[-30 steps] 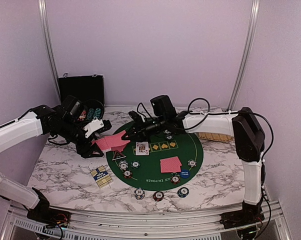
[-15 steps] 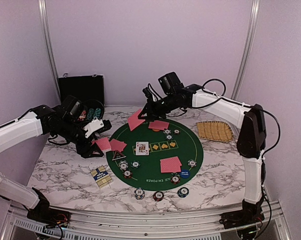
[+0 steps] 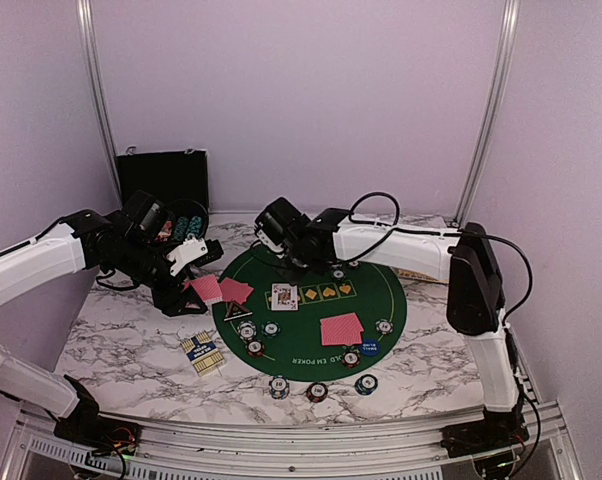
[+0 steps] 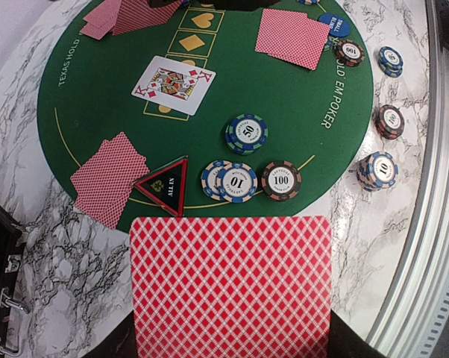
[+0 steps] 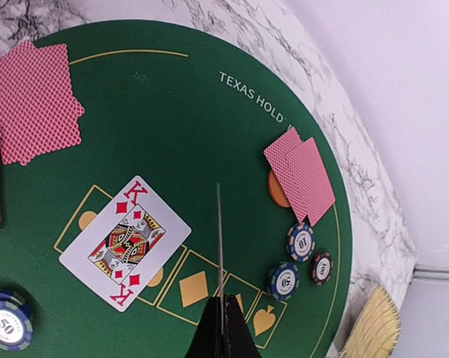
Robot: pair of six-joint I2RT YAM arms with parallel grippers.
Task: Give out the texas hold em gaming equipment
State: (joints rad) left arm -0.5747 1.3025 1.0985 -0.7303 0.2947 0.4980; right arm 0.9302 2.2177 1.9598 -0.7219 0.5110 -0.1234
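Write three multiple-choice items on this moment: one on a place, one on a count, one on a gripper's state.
1. Where does the King of diamonds lie?
A) on the green mat
B) on bare marble
C) in the woven tray

2. How many cards lie face up?
A) three
B) one
C) none

3. The right gripper is:
A) open and empty
B) shut on a chip
C) shut on a playing card

Answers:
1 A: it covers a printed slot on the mat.
2 B: the other laid-out red-backed cards lie face down.
3 C: the card stands edge-on between the closed fingers.
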